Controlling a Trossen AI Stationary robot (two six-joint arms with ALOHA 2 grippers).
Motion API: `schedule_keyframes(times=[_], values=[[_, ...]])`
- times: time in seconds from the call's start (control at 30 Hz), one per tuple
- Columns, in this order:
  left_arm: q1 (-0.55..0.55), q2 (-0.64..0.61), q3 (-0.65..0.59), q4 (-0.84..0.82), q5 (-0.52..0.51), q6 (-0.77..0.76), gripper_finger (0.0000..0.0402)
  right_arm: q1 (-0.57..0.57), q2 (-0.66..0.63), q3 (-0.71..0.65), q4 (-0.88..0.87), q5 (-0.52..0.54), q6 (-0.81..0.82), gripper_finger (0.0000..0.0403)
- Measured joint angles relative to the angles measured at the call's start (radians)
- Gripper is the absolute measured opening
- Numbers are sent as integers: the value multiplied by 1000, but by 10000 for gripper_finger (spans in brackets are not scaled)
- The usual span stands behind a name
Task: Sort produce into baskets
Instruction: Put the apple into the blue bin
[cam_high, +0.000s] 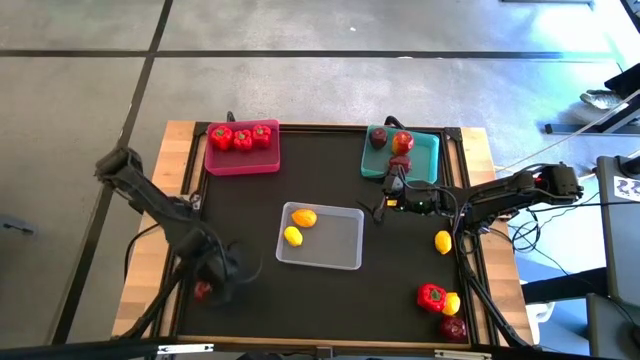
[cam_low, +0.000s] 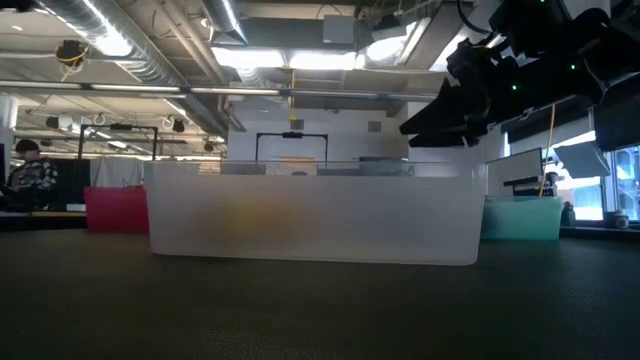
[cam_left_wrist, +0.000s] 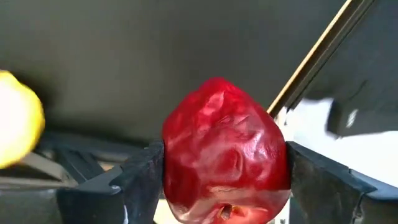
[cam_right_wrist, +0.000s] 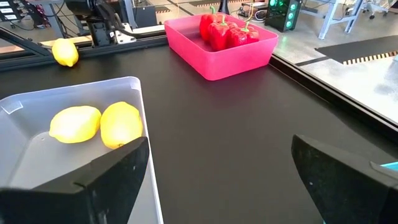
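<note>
My left gripper (cam_high: 205, 288) is near the table's near left corner, shut on a dark red apple (cam_left_wrist: 224, 155). My right gripper (cam_right_wrist: 217, 174) is open and empty, above the mat just near of the teal basket (cam_high: 425, 158); it also shows in the high view (cam_high: 386, 206). The teal basket holds apples (cam_high: 402, 142). The pink basket (cam_high: 242, 163) holds three red peppers (cam_high: 242, 137). The grey-white basket (cam_high: 340, 245) holds two lemons (cam_high: 298, 226). A lemon (cam_high: 443, 240), a pepper (cam_high: 431, 296), another lemon (cam_high: 452, 302) and an apple (cam_high: 453, 326) lie loose at the near right. My left gripper pinches the apple by two opposite sides (cam_left_wrist: 171, 168) between its two fingers (cam_left_wrist: 140, 177). The apple fills the gap between them. Whether it is clear of the mat, I cannot tell.
One more lemon (cam_right_wrist: 65, 53) lies by the left arm, also in the left wrist view (cam_left_wrist: 15, 124). The black mat has free room between the baskets. In the low view the grey-white basket (cam_low: 315, 215) stands in front, the pink one (cam_low: 115, 210) and the teal one (cam_low: 520, 218) behind.
</note>
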Motion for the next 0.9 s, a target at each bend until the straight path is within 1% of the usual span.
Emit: schedule_keyframes(times=[0.1, 0.17, 0.23, 0.37, 0.47, 0.6, 0.73, 0.83, 0.9], values=[[68, -50, 2, -3, -68, 34, 291, 0, 0, 0, 10, -1, 4, 392], [114, -79, 2, -3, -104, 62, 292, 0, 0, 0, 10, -24, 5, 392], [153, -97, 2, -1, -138, 100, 292, 0, 0, 0, 26, -52, 17, 392], [228, -115, 2, 4, -223, 190, 293, 0, 0, 0, 45, -56, 62, 392], [286, -114, 2, 26, -265, 263, 293, 0, 0, 0, 71, -117, 67, 392], [364, -111, 2, 129, -318, 378, 293, 1, 0, 0, 110, -192, 75, 392], [430, -111, 3, 258, -395, 484, 294, 1, 0, 0, 121, -195, 86, 389], [469, -103, 4, 362, -455, 575, 294, 1, 0, 13, 116, -221, 103, 365], [495, -85, 4, 429, -461, 627, 294, 1, 0, 28, 116, -259, 107, 336]])
